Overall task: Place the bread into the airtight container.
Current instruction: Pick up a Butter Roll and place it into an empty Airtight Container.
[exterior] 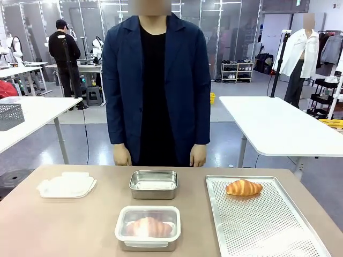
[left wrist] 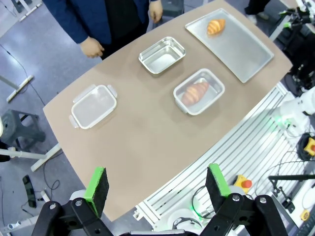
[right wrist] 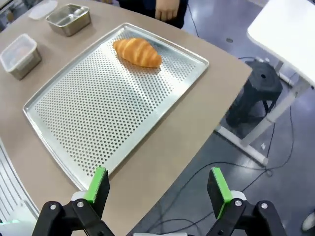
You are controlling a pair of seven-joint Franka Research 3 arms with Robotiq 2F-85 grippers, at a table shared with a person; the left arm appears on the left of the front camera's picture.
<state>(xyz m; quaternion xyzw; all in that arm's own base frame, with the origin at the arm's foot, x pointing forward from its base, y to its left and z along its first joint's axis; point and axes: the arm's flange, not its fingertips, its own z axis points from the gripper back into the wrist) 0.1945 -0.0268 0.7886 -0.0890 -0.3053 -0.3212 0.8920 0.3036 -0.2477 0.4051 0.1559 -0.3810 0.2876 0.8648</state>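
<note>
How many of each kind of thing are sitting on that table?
Croissants: 2
Metal containers: 2
Loose lid: 1
Perforated tray: 1
Total: 6

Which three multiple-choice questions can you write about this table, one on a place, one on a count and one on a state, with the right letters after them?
1. Where does the uncovered croissant lie?
A. in a steel container
B. on the perforated tray
C. on the loose plastic lid

2. How many croissants are on the table?
A. one
B. two
C. three

3. In what state is the steel container nearest the person?
A. closed with a lid
B. full of bread
C. open and empty

Right letters:
1 B: it rests at the tray's far end.
2 B: the second croissant lies inside the lidded container.
3 C: its bare metal bottom shows.
</note>
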